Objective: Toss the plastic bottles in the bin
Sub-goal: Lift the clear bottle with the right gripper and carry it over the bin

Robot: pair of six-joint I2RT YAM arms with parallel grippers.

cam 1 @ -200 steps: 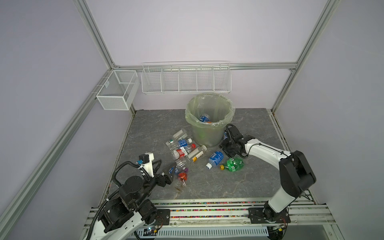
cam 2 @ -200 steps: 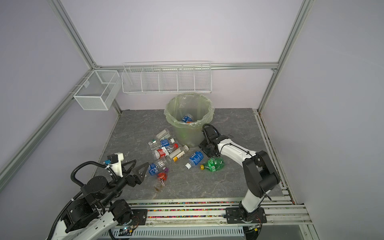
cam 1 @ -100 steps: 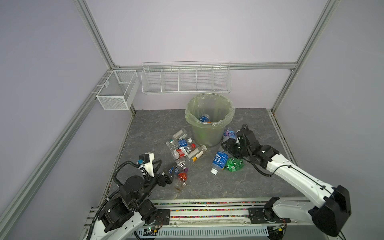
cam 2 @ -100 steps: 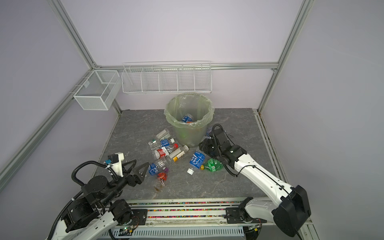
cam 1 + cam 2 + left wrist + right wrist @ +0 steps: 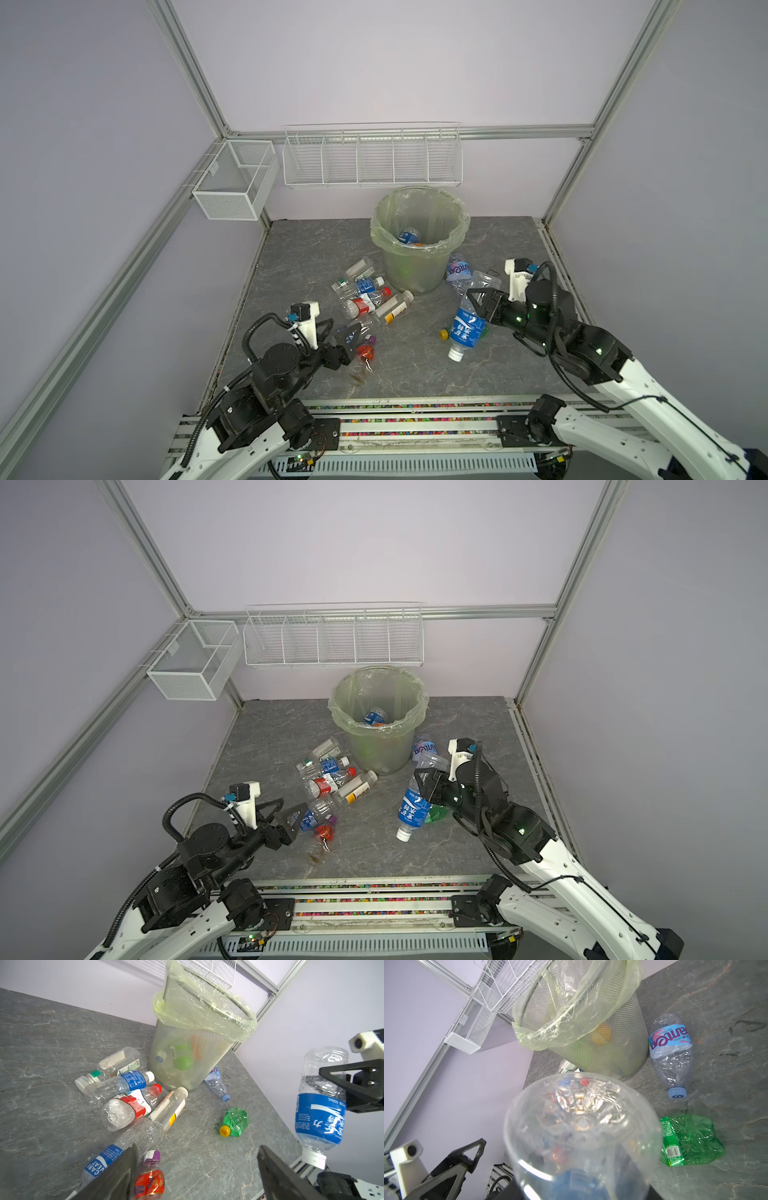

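The bin [image 5: 456, 232], pale green with a thin bag liner, stands at the back middle with bottles inside [image 5: 409, 237]. My right gripper [image 5: 478, 303] is shut on a clear bottle with a blue label [image 5: 465, 332], which it holds off the floor with its white cap hanging down to the right of the bin; its base fills the right wrist view [image 5: 581, 1126]. A crushed green bottle [image 5: 691, 1140] and a light-blue labelled one [image 5: 670, 1049] lie beneath. My left gripper [image 5: 197, 1151] stands open low over the floor, beside a small red-labelled bottle [image 5: 149, 1180]. Several more bottles [image 5: 365, 297] lie left of the bin.
Two white wire baskets hang on the frame, a long one [image 5: 372, 156] at the back and a box-shaped one [image 5: 235, 183] on the left side. The arms' rail [image 5: 415, 415] runs along the front edge. A small brown stain [image 5: 357, 377] marks the floor near the left gripper.
My right gripper has lifted the blue-labelled bottle off the floor and drawn back from the bin's base toward the right front. The left arm has shifted slightly to the right, its jaws slightly narrower.
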